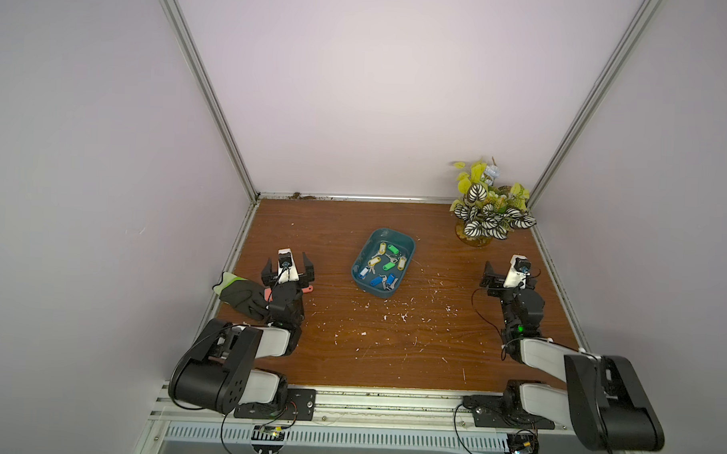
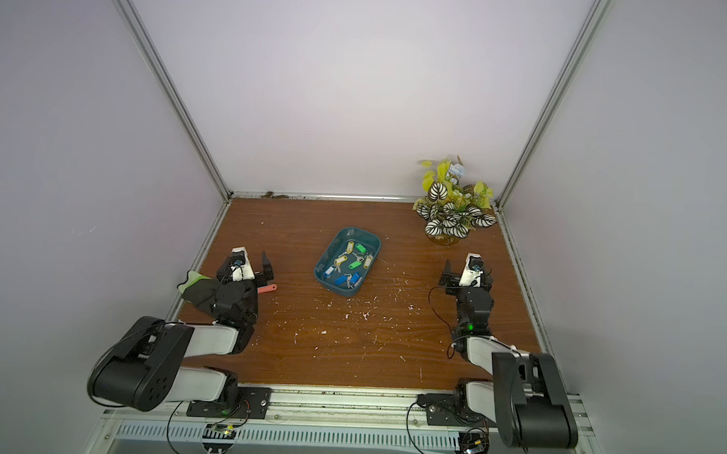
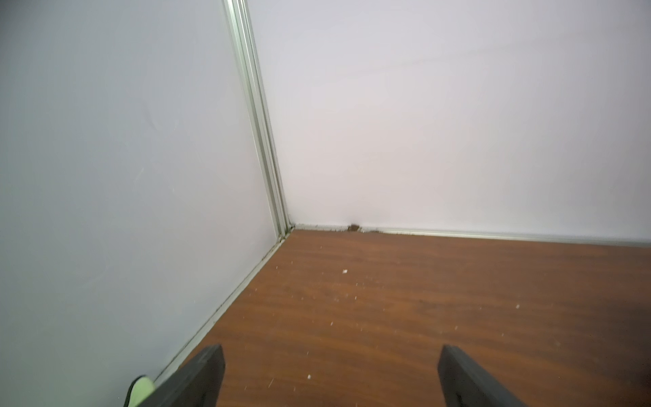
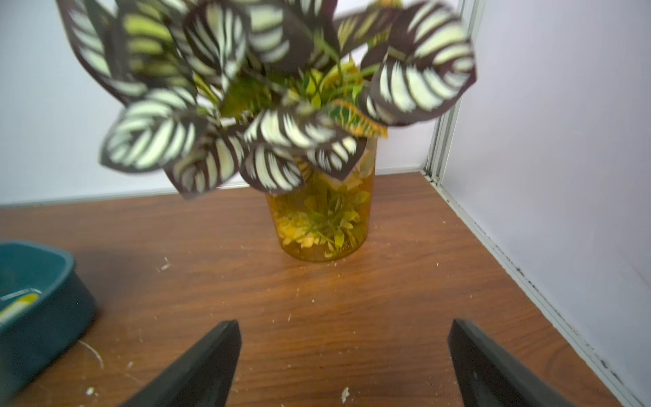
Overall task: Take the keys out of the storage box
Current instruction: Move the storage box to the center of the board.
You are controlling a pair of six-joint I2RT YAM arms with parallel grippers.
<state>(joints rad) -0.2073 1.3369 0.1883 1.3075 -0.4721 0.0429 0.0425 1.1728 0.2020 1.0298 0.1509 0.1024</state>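
Note:
The storage box [image 1: 376, 291] [image 2: 339, 289], a dark teal tub, sits mid-table, angled, in both top views. Inside it lie the keys [image 1: 388, 265] [image 2: 355, 264], silver with yellow, green and blue tags. My left gripper [image 1: 287, 258] [image 2: 244, 259] [image 3: 331, 352] is open over bare wood to the left of the box, pointing at the back left corner. On the right side of the table my right gripper [image 1: 513, 268] [image 2: 467, 268] [image 4: 343, 326] is open too, with nothing between its fingers. The right wrist view catches one corner of the box [image 4: 53, 317] and a yellow tag [image 4: 17, 306].
A black and green glove [image 1: 243, 292] lies by the left wall beside the left arm. A red-orange plastic piece [image 2: 267, 290] pokes out next to that wrist. A leafy plant in an amber jar [image 4: 320, 218] [image 1: 487, 207] stands in the back right corner. White crumbs dot the wood.

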